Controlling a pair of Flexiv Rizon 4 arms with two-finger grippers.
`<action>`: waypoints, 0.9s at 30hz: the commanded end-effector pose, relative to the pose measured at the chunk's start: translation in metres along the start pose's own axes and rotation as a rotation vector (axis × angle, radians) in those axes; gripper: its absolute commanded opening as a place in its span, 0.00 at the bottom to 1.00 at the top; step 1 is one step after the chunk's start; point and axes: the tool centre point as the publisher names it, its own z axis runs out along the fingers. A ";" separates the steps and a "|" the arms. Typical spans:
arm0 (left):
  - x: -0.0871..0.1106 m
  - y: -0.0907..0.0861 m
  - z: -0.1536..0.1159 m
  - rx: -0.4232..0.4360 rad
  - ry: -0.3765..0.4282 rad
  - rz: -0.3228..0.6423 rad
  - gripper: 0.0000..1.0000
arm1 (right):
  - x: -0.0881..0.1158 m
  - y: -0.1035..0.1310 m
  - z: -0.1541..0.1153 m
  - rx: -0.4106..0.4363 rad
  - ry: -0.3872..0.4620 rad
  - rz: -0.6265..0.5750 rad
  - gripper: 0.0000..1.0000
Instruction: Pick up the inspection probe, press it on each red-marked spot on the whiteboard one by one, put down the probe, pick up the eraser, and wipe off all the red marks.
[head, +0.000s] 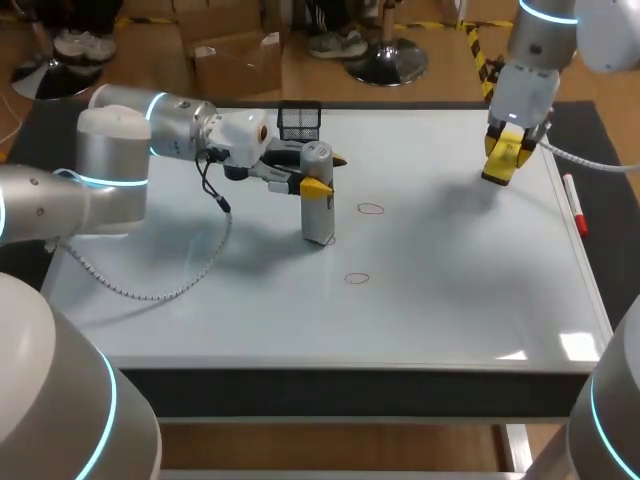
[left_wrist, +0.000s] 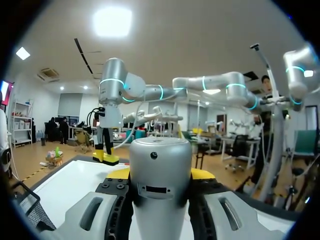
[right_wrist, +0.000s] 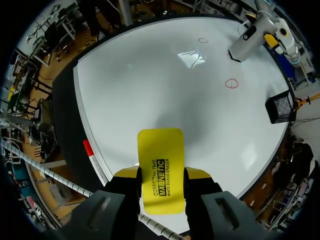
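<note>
Bright overhead lighting, glare patches on whiteboard (head: 450, 300) nr front edge, soft shadows

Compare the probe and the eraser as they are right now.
The probe is a silver-grey cylinder; the eraser is a flat yellow slab. The probe stands upright in the left gripper; the eraser hangs in the right gripper, by the right edge of the whiteboard. Both are gripped.

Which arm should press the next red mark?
Left. The left gripper is shut on the probe, which stands upright beside both red marks. The right gripper holds the eraser, off by the far right edge of the board.
</note>
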 end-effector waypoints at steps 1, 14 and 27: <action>0.006 -0.007 -0.001 -0.003 -0.008 0.005 0.00 | 0.000 -0.001 -0.001 0.001 0.004 -0.001 0.00; 0.016 -0.018 -0.005 0.007 -0.008 0.016 0.00 | 0.000 -0.001 -0.001 0.001 0.004 -0.001 0.00; 0.022 -0.025 -0.017 0.021 -0.063 0.021 0.00 | 0.000 -0.001 -0.001 0.001 0.004 -0.001 0.00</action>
